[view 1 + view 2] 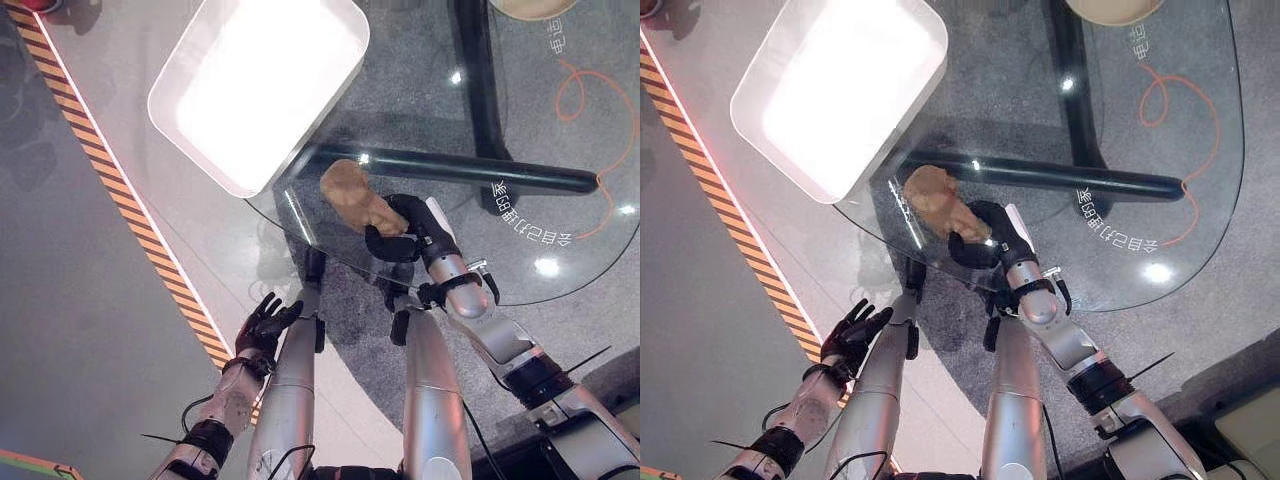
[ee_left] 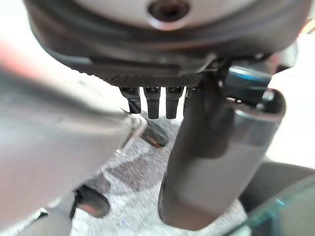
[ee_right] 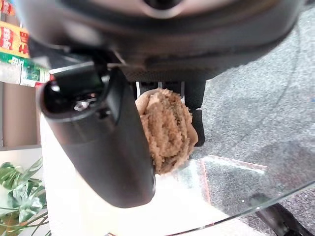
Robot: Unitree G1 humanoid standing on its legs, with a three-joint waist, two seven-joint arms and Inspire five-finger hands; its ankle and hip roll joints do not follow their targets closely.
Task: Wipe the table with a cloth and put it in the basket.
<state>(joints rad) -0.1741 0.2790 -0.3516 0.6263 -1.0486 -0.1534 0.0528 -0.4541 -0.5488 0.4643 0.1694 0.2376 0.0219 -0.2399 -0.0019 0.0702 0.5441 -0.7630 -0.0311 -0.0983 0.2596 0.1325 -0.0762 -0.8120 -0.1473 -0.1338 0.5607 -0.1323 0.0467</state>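
A crumpled tan cloth (image 1: 352, 193) is held up above the glass table (image 1: 560, 250) near its left edge. My right hand (image 1: 400, 232) is shut on the cloth's near end, fingers and thumb curled round it; the right wrist view shows the brown cloth (image 3: 170, 130) pinched between thumb and fingers. A white basket (image 1: 258, 85) stands on the table at its left edge, a short way past the cloth. My left hand (image 1: 266, 323) hangs low beside the table with fingers spread and relaxed, holding nothing.
A dark tubular table frame (image 1: 470, 170) runs under the glass. An orange line and white lettering (image 1: 530, 215) mark the glass at the right. A yellow-black hazard stripe (image 1: 110, 180) crosses the floor at the left. A pale round object (image 1: 535, 8) sits at the far table edge.
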